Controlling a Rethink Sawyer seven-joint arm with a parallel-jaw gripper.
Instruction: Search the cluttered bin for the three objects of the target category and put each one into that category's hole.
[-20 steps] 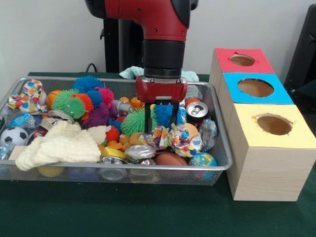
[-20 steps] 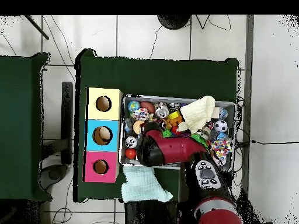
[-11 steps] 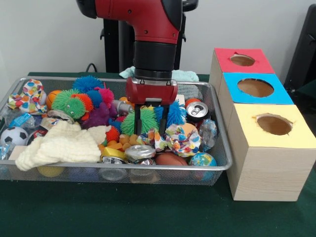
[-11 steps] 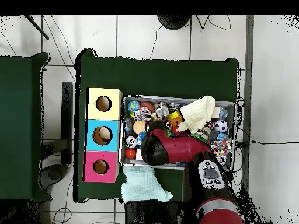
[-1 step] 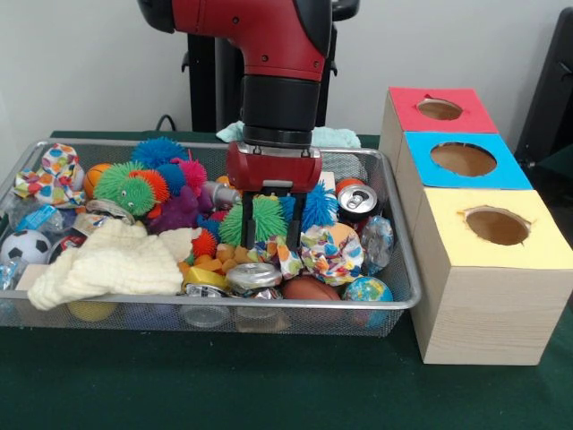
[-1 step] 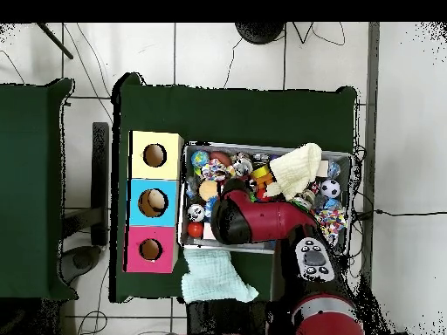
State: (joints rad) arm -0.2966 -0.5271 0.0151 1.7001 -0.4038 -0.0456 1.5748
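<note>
The end effector hangs low in the bin, its two dark fingers parted in front of a green spiky ball, one finger across its middle. Whether the pads already press the ball cannot be told from the front view; the gap looks narrower than the ball. A blue spiky ball sits just beside the right-hand finger in the front view, and a patterned cloth bundle lies just in front of both.

The likely trouble is a loose grip: the soft spikes could give way and let the ball slip out on the lift. The blue ball or the cloth could also snag on a finger and get dragged up or knocked aside, because they crowd the fingers so closely.

More spiky balls are heaped at the bin's far left in the front view, so the target category seems to be these. Which hole is theirs is not shown; the red box, blue box and yellow box stand in a row beside the bin on the green bench.

In the overhead view the arm covers the end effector and the ball entirely. The fingertips are lost among the clutter in front.
</note>
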